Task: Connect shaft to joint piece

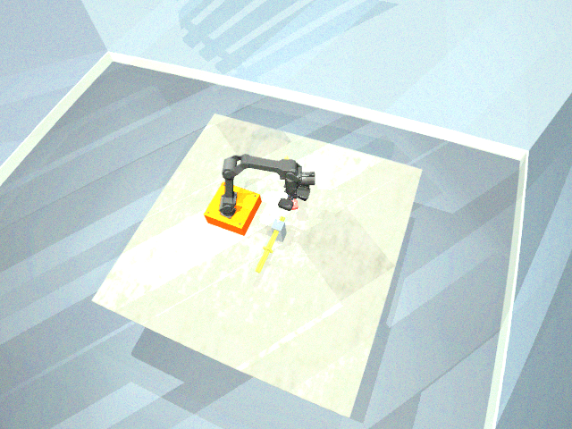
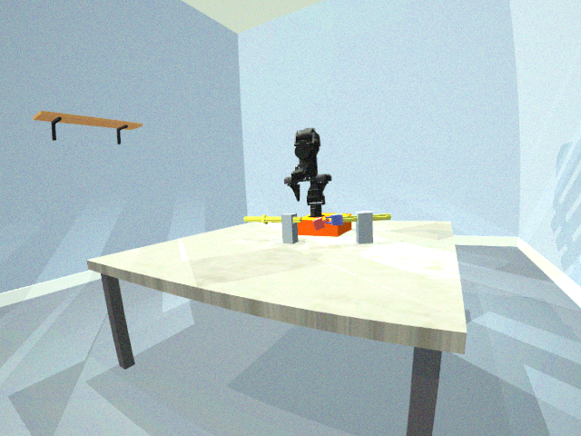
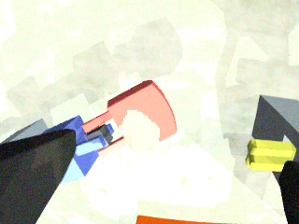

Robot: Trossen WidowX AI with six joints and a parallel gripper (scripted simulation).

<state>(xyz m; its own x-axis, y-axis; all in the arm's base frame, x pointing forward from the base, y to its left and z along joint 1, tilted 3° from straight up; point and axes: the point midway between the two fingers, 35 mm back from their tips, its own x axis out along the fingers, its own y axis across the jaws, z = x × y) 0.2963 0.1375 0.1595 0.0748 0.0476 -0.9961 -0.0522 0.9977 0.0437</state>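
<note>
The red joint piece (image 1: 295, 204) (image 2: 319, 223) (image 3: 154, 109) hangs on a blue fork (image 2: 337, 219) (image 3: 89, 161) on the first yellow shaft (image 2: 382, 217), held by a grey block (image 2: 364, 228). The piece dips toward the table in the exterior view. It points up and right in the wrist view, not in line with the second yellow shaft (image 1: 262, 260) (image 2: 253, 219) (image 3: 271, 155). That shaft passes through its own grey block (image 1: 278, 226) (image 2: 289, 230) (image 3: 265, 121), its end apart from the piece. My gripper (image 1: 294, 199) (image 2: 307, 201) (image 3: 182, 159) is open and empty above the joint.
The arm stands on an orange base (image 1: 253, 216) (image 2: 323, 228) behind the shafts in the exterior view. A collar (image 1: 267, 249) (image 2: 265, 219) sits on the second shaft beyond its block. All stand on the pale table (image 1: 222, 323) (image 2: 328, 282). A shelf (image 2: 89, 120) hangs on the left wall.
</note>
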